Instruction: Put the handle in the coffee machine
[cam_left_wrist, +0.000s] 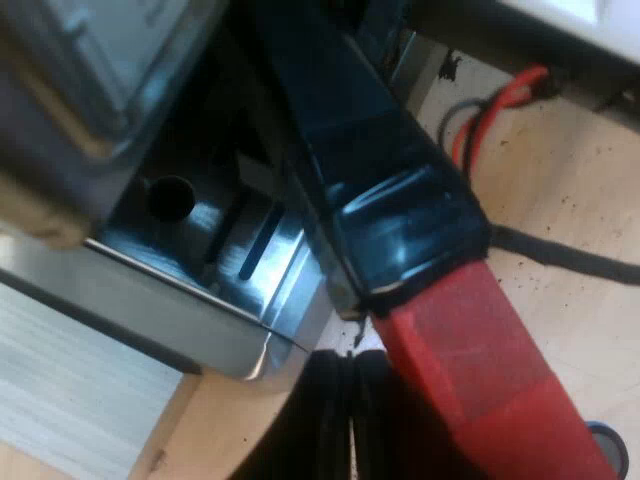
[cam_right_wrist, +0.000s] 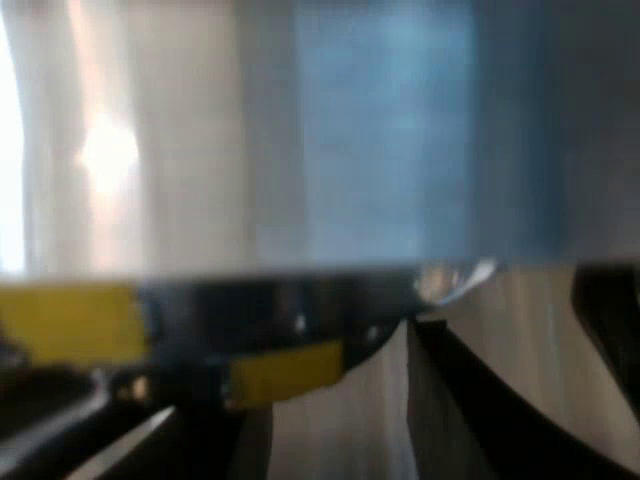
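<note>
Here: handle (cam_left_wrist: 390, 200) glossy black, red end, at espresso machine (cam_left_wrist: 180, 290) base; left gripper (cam_left_wrist: 349, 425), right gripper (cam_right_wrist: 330, 440): openness cannot tell.

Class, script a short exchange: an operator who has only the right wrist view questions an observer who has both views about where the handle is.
Operator: Where is the handle?
Observer: The handle slants out by the machine's slotted drip tray.
Operator: And its coloured tip?
Observer: The red end sits close by the left tool, above a wooden table.
</note>
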